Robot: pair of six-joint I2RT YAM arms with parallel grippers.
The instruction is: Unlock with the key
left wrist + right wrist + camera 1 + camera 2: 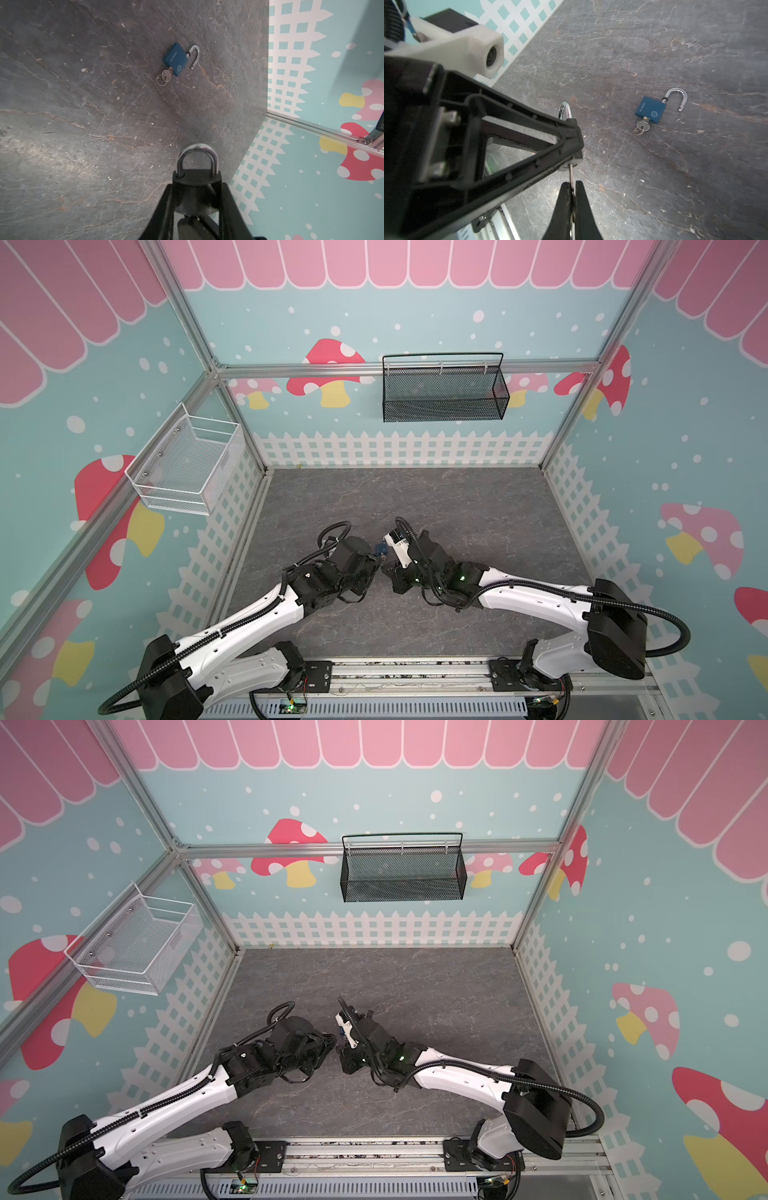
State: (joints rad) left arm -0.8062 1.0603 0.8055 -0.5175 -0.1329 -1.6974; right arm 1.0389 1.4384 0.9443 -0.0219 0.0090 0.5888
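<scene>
My left gripper [196, 181] is shut on a dark padlock [196, 175], its jaws pressing the body from both sides. The silver shackle [197, 159] stands out past the fingertips with both legs seated in the body. My right gripper [571, 184] is shut on a thin silver key [571, 172], seen edge-on. The key's blade reaches up to the underside of the held padlock [574, 161]. In both top views the two grippers [376, 566] [387, 569] meet tip to tip above the middle of the floor, and the held padlock and key are hidden between them.
A blue padlock [175, 59] [650, 110] lies on the grey floor with its shackle swung open and its own key [642, 125] in it. A white wire basket [187, 464] hangs on the left wall. A black mesh basket [444, 389] hangs on the back wall.
</scene>
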